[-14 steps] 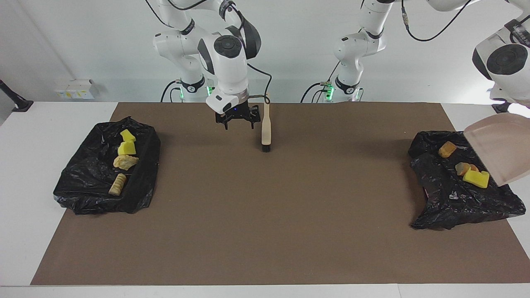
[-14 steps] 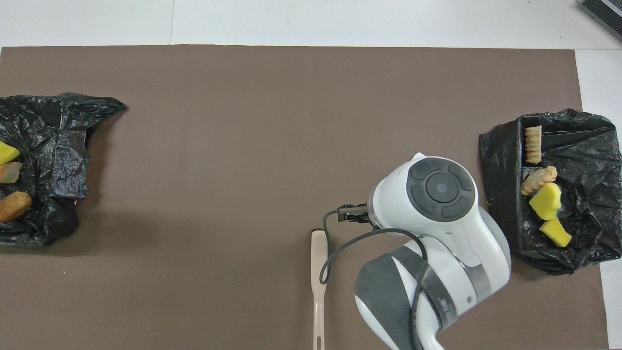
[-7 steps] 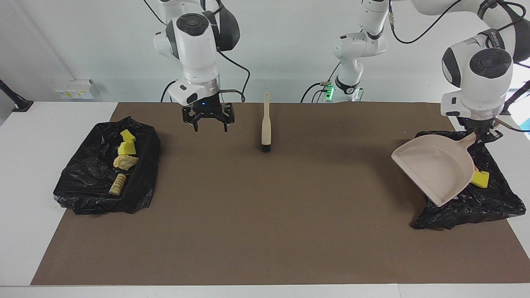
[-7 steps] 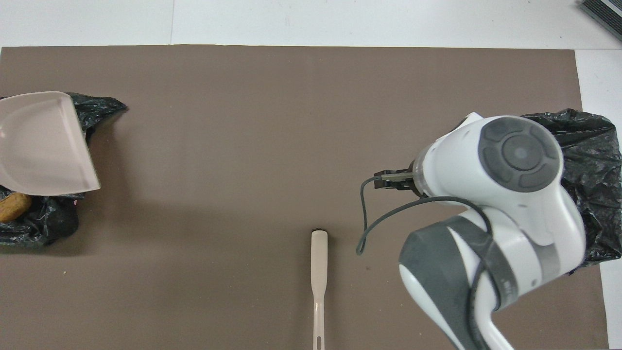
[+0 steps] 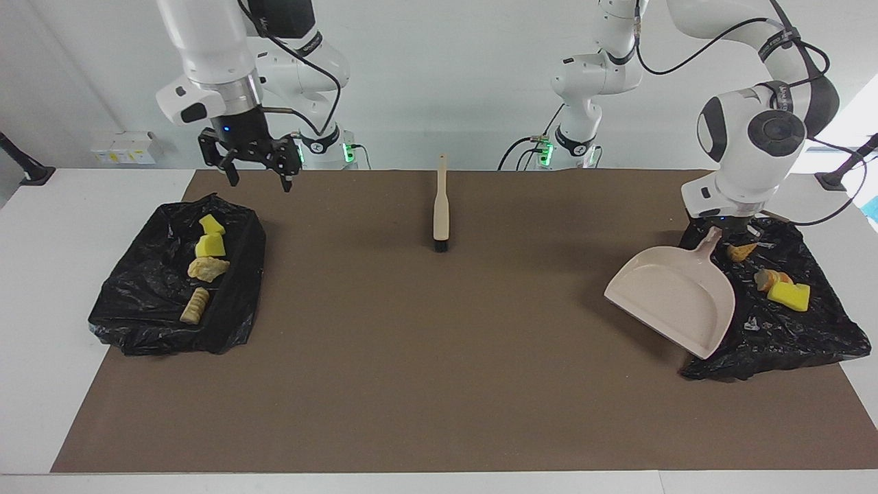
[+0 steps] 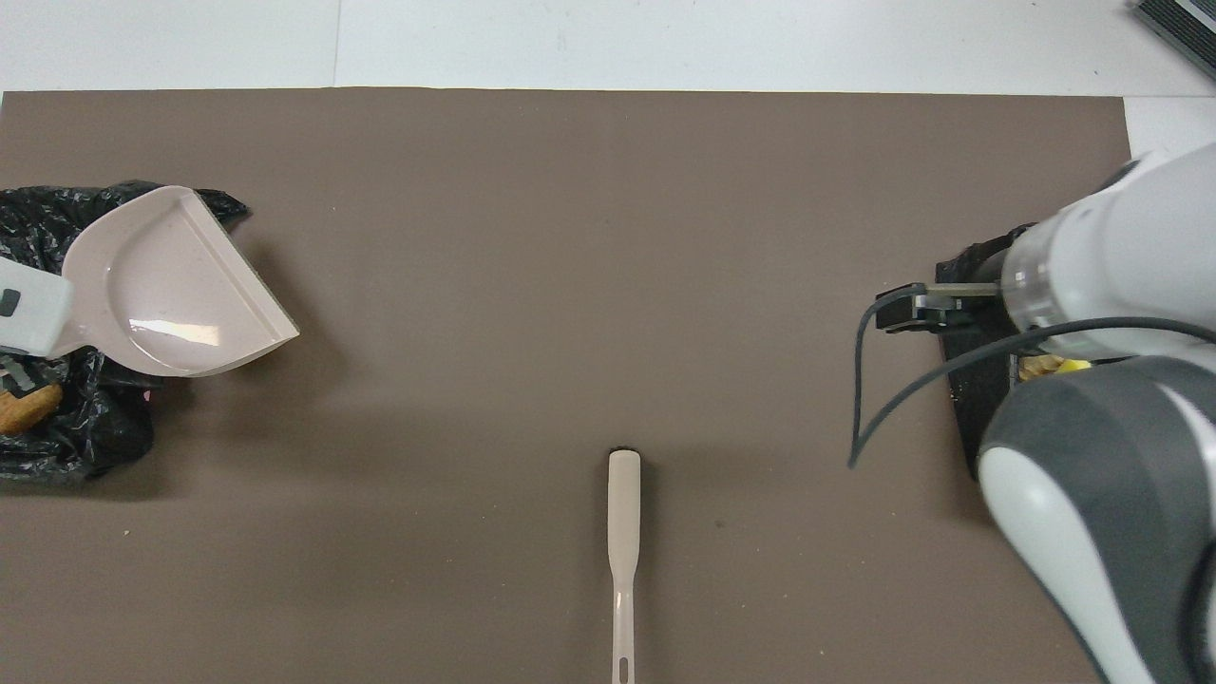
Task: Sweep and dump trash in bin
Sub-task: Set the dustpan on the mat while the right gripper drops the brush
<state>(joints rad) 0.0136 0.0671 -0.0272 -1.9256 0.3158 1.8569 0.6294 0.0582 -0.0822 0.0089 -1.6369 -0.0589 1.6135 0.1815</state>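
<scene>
The trash lies in two black bags. The bag (image 5: 151, 309) at the right arm's end holds two yellow sponge chunks (image 5: 210, 244), a tan piece (image 5: 207, 269) and a ridged croissant-like piece (image 5: 195, 305). The bag (image 5: 789, 333) at the left arm's end holds a tan piece (image 5: 741, 252), an orange piece (image 5: 767, 279) and a yellow sponge chunk (image 5: 789, 296). My left gripper (image 5: 719, 230) is shut on the handle of the beige dustpan (image 5: 675, 295), which hangs tilted over that bag's edge and shows empty in the overhead view (image 6: 171, 294). My right gripper (image 5: 257, 171) is open and empty, raised over the mat's edge beside the first bag.
The beige brush (image 5: 441, 206) lies on the brown mat (image 5: 439, 357) midway between the bags, near the robots, bristles pointing away from them; it also shows in the overhead view (image 6: 623, 532). My right arm's wrist (image 6: 1121, 256) covers most of its bag from above.
My right gripper has left the brush, risen and moved toward the bag at its end. My left gripper has swung the dustpan from over its bag down toward the mat.
</scene>
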